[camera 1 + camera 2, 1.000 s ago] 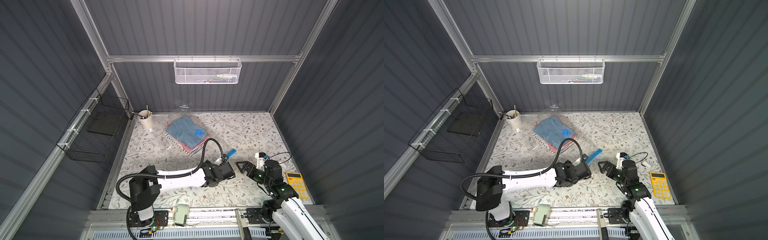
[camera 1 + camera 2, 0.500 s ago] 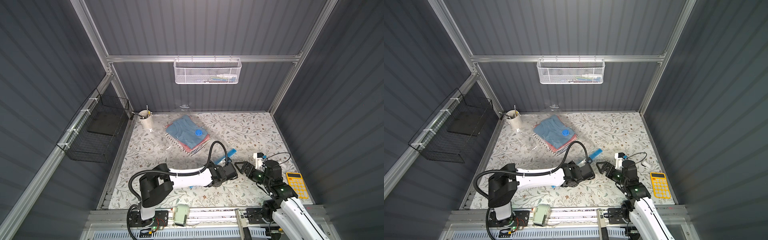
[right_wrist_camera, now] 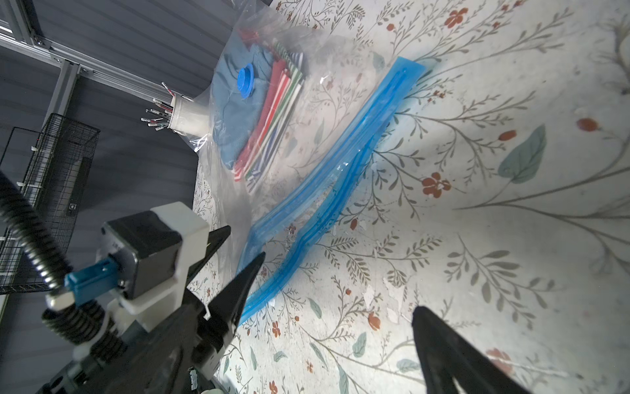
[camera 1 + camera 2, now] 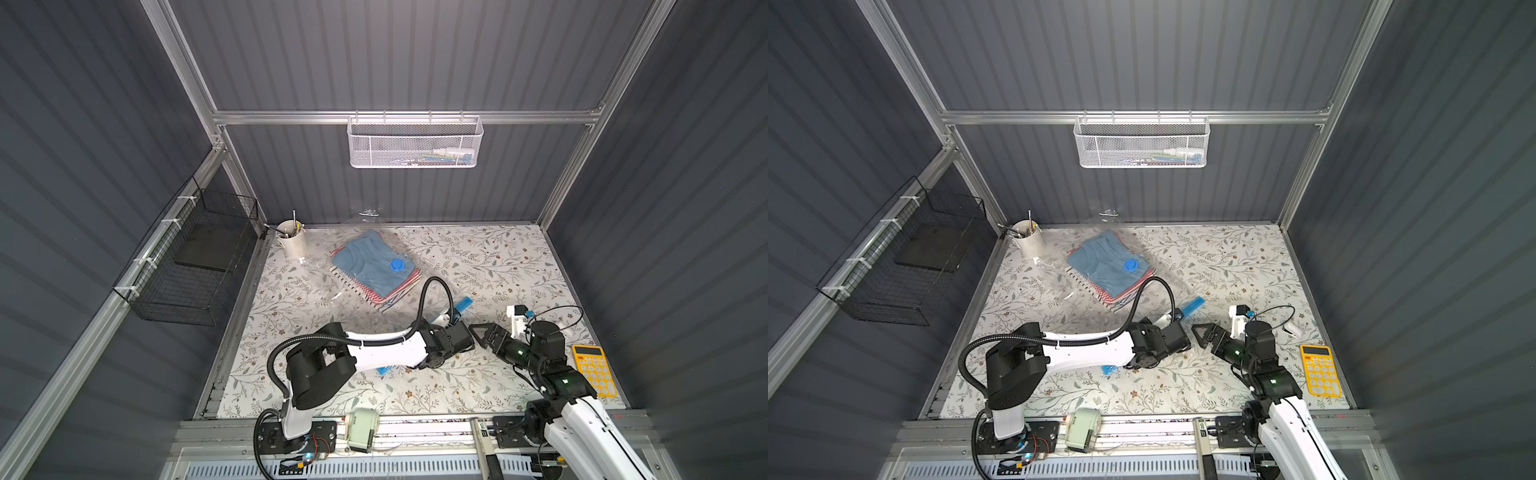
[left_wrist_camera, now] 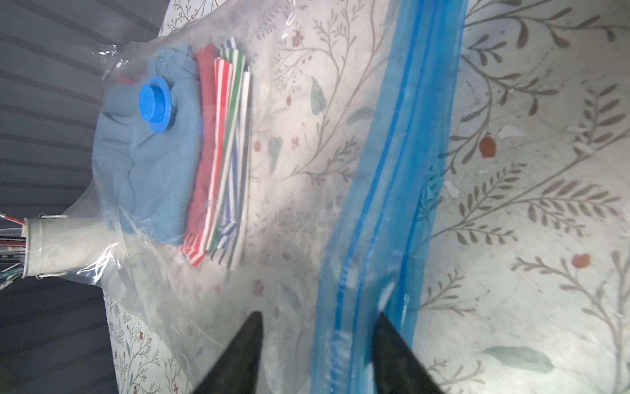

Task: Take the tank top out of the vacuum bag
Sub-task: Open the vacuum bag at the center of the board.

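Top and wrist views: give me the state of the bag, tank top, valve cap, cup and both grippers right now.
Bag: flat on the table, zip strip looks parted at the left gripper's end.
Tank top: folded, inside the bag, atop the stack.
Valve cap: on.
Cup: upright.
Left gripper: open, fingers astride the zip strip.
Right gripper: open wide, empty.

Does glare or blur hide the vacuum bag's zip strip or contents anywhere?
Left wrist view: white sheen on the vacuum bag hazes the floral mat beneath, but zip strip and folded clothes read clearly. Right wrist view: strip sharp, small highlights on plastic. Both top views: even light, clear film barely visible.
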